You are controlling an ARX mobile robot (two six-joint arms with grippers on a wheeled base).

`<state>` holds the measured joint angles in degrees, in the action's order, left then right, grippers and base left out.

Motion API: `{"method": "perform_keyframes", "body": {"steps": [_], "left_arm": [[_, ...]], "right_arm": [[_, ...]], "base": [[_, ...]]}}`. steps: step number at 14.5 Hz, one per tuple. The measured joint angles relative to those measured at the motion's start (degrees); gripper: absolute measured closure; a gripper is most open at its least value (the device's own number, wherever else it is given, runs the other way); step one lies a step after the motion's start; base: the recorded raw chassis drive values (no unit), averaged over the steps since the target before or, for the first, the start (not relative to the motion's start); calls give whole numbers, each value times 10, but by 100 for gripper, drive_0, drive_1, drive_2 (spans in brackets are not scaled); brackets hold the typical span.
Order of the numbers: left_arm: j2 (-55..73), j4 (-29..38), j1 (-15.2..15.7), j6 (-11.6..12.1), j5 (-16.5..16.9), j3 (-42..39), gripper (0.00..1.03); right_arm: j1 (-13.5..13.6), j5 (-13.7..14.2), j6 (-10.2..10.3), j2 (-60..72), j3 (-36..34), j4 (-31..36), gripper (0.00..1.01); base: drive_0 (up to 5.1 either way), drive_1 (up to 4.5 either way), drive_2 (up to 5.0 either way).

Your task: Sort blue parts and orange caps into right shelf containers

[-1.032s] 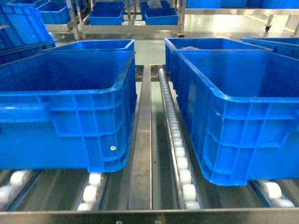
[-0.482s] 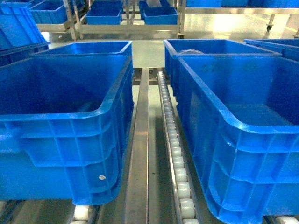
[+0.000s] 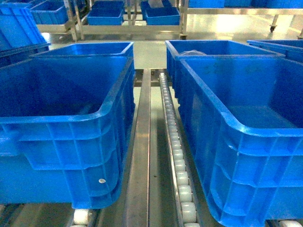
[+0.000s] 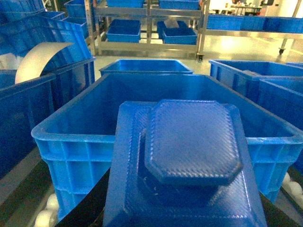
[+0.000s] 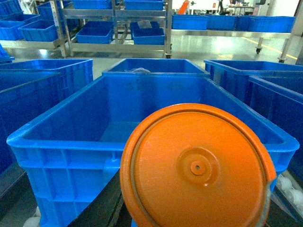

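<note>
Blue plastic fills the head view: a deep left crate (image 3: pixel 66 137) at 9 o'clock and a deep right crate (image 3: pixel 246 142) at 3 o'clock, both open-topped with ribbed rims, well apart across a steel rail (image 3: pixel 142 156) and a roller track (image 3: pixel 176 156) of white rollers running from 6 toward 12 o'clock. Behind each stands a further crate, the left rear crate (image 3: pixel 85 48) at 11 o'clock and the right rear crate (image 3: pixel 213 47) at 1 o'clock; both near crates look bare inside as far as the floors show. Far racks (image 3: pixel 128 21) at 12 o'clock carry shallow blue bins. Neither arm appears in the head view. Left wrist view: a blue part (image 4: pixel 187 161), a textured octagonal block on a wider squarish base, fills the lower frame at 6 o'clock, in front of the left crate's near rim (image 4: pixel 156 142). Right wrist view: an orange cap (image 5: pixel 196 168), round with a small centre hole, fills 5 o'clock, in front of the right crate's near rim (image 5: pixel 71 151). Each gripper is closed on the piece in front of it.
</note>
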<state>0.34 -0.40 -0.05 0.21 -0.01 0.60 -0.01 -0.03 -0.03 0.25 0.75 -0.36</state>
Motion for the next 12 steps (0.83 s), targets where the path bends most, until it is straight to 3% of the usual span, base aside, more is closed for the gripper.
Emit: {"method": "perform_keyframes", "body": {"steps": [12], "left_arm": [[0,0,0,0,0,0,60]], "right_arm": [[0,0,0,0,0,0,57]], "base": [[0,0,0]]}}
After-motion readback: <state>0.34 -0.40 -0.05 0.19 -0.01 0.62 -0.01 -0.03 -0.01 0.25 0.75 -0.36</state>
